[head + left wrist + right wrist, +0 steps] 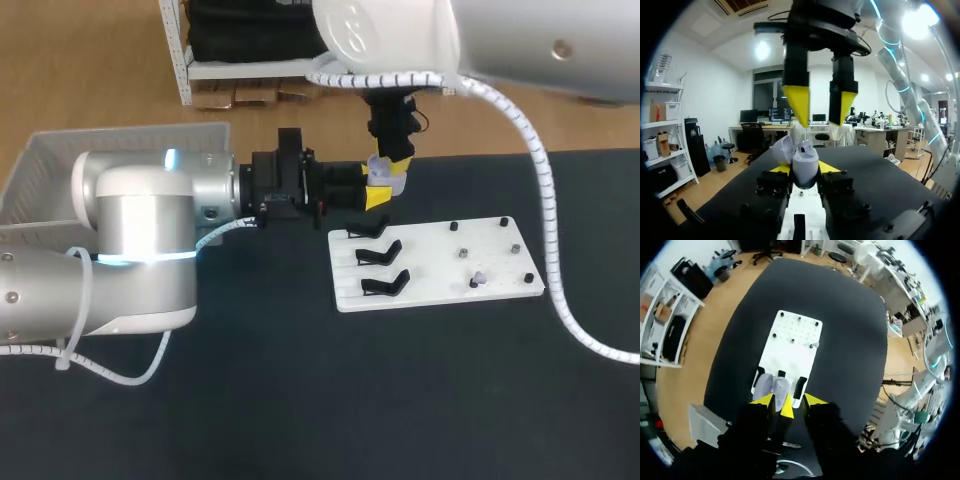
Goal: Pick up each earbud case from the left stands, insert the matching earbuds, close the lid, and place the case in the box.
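Left gripper [804, 170] clamped on the earbud case [806, 161] at its lower shell; lid [782, 149] open | right gripper [821, 117] just above it, fingers apart | case aloft near the stand plate [440, 262] | judged light, smooth, slippery (hinge probably delicate); grip body flanks, never the lid

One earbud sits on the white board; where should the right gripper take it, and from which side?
Probably from straight above, jaws closing across the sides of the earbud: it stands up from the flat white board with clear space around it, so a side approach would scrape the board. The right gripper is open and free for it.
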Robot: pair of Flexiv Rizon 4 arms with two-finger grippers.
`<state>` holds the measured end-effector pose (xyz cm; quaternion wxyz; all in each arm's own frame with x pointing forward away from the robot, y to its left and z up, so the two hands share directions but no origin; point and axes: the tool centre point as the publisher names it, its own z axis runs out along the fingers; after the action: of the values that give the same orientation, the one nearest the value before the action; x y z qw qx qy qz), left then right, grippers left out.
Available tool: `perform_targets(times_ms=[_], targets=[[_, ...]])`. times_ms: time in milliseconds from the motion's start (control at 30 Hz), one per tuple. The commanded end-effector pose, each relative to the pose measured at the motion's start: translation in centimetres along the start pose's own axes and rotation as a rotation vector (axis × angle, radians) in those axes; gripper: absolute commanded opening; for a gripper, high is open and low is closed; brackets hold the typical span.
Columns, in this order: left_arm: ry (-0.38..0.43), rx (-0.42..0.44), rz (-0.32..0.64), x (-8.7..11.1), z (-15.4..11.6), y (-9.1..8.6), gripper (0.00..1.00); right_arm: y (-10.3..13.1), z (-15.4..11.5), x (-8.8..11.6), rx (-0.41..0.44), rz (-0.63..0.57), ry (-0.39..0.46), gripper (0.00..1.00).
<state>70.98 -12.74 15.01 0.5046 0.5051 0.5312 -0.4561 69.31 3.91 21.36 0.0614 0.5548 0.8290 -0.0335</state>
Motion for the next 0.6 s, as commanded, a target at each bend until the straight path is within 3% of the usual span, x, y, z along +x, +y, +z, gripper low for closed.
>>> perform_targets(times_ms=[33,100,133,167,400,600], targets=[[-0.008,-0.008,0.005,0.1,0.0,-0.2,0.0,-3.8,0.5,-0.8,-0.155,-0.063,0.03,0.31],[-0.008,-0.008,0.005,0.1,0.0,-0.2,0.0,-4.5,0.3,-0.8,-0.185,-0.112,0.044,0.41],[-0.008,-0.008,0.005,0.1,0.0,-0.2,0.0,-4.7,0.3,-0.8,-0.191,-0.129,0.037,0.55],[-0.008,-0.008,0.005,0.1,0.0,-0.2,0.0,-5.0,0.2,-0.8,-0.2,-0.157,0.038,1.0],[-0.008,-0.008,0.005,0.1,0.0,-0.2,0.0,-6.6,-0.8,-0.6,-0.223,-0.353,0.056,1.0],[-0.008,-0.008,0.005,0.1,0.0,-0.2,0.0,-6.6,-0.8,-0.6,-0.223,-0.353,0.056,1.0]])
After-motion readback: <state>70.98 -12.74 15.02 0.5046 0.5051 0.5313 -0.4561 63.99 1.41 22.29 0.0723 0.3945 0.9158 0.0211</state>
